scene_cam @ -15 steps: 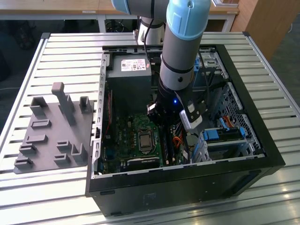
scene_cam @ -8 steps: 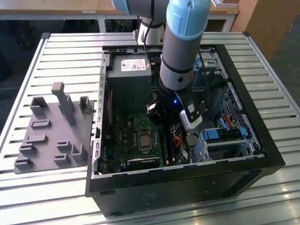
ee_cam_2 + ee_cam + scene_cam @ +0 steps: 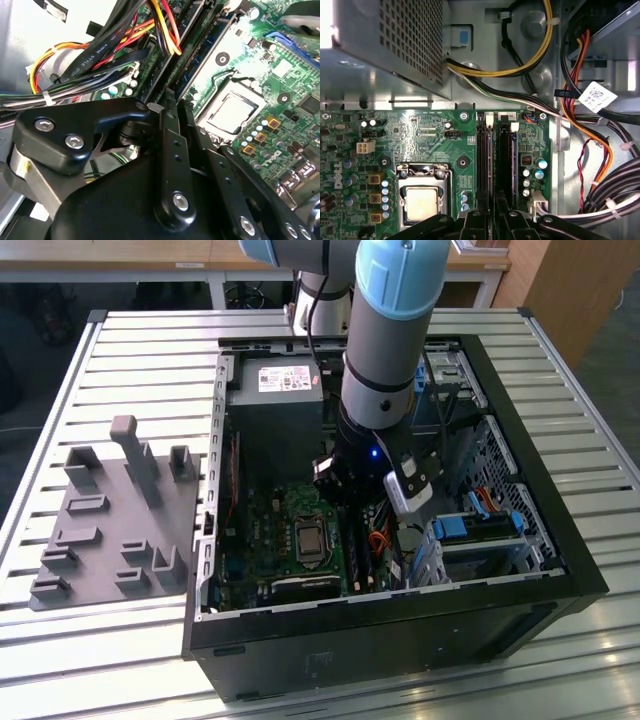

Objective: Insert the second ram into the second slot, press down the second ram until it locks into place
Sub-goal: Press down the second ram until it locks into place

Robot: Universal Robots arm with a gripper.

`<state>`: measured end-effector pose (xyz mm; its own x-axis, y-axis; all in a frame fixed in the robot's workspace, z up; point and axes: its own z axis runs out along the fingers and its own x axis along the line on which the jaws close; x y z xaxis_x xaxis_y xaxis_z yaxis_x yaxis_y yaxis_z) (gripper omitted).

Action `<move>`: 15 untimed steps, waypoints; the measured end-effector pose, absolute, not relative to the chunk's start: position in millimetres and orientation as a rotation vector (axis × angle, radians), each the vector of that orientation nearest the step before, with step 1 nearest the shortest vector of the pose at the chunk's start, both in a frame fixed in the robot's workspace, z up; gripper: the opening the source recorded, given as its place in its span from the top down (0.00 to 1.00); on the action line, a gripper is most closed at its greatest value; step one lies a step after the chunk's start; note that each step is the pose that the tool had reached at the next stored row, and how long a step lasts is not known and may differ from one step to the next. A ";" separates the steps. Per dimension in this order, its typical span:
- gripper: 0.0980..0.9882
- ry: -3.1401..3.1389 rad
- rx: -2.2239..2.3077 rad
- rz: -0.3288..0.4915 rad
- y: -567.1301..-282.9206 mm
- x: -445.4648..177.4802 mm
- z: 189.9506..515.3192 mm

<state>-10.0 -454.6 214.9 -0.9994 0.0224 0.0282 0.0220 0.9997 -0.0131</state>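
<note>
Inside the open computer case [image 3: 520, 570] lay one green motherboard [image 3: 420, 135] with a single processor socket [image 3: 422, 197] and, just beside it, four long black memory slots [image 3: 484, 150] running side by side. Two of them appeared to carry a stick seated edge-on. I could not tell which of them was the second ram [image 3: 506, 155], though the one farther from the socket seemed the likelier. One metal power supply [image 3: 275, 390] sat at the far end of the case, and a bundle of yellow, orange, red and black cables [image 3: 580, 110] ran along the wall beside the slots. Outside the case, at the exterior view's left, one grey fixture plate [image 3: 110, 530] with several upright blocks rested on the slatted table [image 3: 70, 360].

The single arm [image 3: 385, 350] reached steeply down from above into the middle of the case, its wrist nearly vertical. The gripper [image 3: 492, 212] hung directly over the middle of the slots, its black fingers [image 3: 170, 150] drawn close together with barely a gap between them; whether anything was pinched there, or whether the tips touched a stick, could not be made out.
</note>
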 end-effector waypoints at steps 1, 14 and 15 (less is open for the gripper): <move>0.87 -3.113 -0.034 0.020 -454.6 -10.0 216.4; 0.99 -3.113 -0.034 0.020 -454.6 -9.6 223.1; 0.99 -3.113 -0.034 0.020 -454.6 -9.5 222.9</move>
<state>-9.5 -454.6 222.9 -0.9994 0.0223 0.0282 0.0220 0.9997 -0.0131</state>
